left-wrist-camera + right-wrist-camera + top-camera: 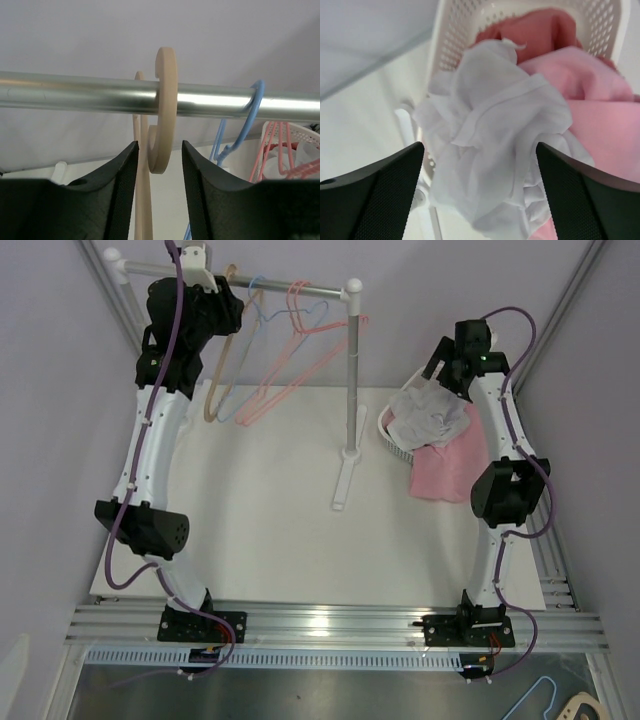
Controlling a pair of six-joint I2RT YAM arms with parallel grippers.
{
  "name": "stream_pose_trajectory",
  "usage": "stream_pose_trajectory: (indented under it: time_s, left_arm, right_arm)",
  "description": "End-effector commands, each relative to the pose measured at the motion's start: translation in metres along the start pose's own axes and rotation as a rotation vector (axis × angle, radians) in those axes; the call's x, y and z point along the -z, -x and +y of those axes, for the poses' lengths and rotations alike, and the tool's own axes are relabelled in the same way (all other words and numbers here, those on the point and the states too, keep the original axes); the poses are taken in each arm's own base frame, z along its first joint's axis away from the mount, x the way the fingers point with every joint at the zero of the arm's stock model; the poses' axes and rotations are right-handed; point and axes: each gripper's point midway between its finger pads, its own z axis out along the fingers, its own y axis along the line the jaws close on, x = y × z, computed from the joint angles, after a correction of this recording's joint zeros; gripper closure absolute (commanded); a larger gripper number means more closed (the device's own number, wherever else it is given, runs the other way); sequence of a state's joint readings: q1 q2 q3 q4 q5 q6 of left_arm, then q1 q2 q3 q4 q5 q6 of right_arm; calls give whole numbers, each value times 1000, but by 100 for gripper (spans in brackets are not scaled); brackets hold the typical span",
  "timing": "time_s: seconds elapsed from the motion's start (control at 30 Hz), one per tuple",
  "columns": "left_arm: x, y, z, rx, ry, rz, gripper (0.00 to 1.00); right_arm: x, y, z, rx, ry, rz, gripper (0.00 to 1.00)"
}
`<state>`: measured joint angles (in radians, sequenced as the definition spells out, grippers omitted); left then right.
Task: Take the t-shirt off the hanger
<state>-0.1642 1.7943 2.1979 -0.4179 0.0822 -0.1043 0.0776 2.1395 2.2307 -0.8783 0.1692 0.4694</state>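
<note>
A white t-shirt (430, 418) lies crumpled in a white basket (392, 440), on top of pink clothes (445, 470). My right gripper (440, 365) hovers just over it, jaws wide open and empty; in the right wrist view the shirt (490, 125) fills the space below the gripper (480, 150). A bare beige hanger (215, 390) hangs on the metal rail (290, 286). My left gripper (235, 310) is at its hook. In the left wrist view the hook (165, 100) sits between the open gripper (159, 150) jaws, not squeezed.
A blue hanger (240, 380) and pink hangers (300, 350) hang bare on the same rail, right of the beige one. The rack's post (352, 380) and foot (345, 480) stand mid-table. The basket sits at the table's right side.
</note>
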Motion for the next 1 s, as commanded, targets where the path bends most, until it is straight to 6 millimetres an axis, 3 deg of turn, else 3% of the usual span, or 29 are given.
stream_pose_trajectory:
  time_s: [0.0,0.1,0.2,0.23,0.27,0.3,0.5,0.67,0.7,0.73,0.77,0.8,0.83,0.87,0.93,0.97]
  left_arm:
    - [23,39,-5,-24,4,-79,55]
    - [30,41,-2,-30,16,-85,45]
    - [37,41,-1,-30,27,-87,22]
    - [41,43,1,-28,43,-94,4]
    - [41,34,3,-23,54,-74,1]
    - [49,42,3,-22,58,-94,0]
    - [82,47,0,1,59,-133,1]
    - [127,60,-8,61,53,-149,1]
    - [133,51,-8,80,54,-133,1]
    - [153,52,-8,133,69,-151,0]
    - [158,37,-6,162,84,-128,1]
    - [169,34,-5,195,97,-136,0]
    - [179,31,-8,250,90,-145,0]
    - [194,3,-8,280,93,-115,1]
    - [216,-3,-22,351,24,-137,1]
    - [229,-39,-27,379,8,-95,0]
  right_arm:
    - [46,32,2,16,-8,-94,1]
    - [66,39,7,16,9,-133,0]
    - [89,45,11,14,45,-167,1]
    - [95,48,13,10,59,-181,1]
    - [109,54,14,3,75,-205,1]
    - [114,54,13,4,82,-211,0]
    - [152,61,18,12,151,-245,1]
    - [172,47,19,59,194,-220,1]
    - [177,42,22,69,213,-218,0]
    - [187,36,21,75,243,-236,1]
    - [194,31,24,95,281,-247,0]
    - [206,32,38,108,367,-291,0]
    - [240,32,35,102,411,-355,1]
    - [229,10,27,98,399,-321,1]
    - [248,6,25,88,454,-390,1]
    - [259,-12,12,84,470,-403,0]
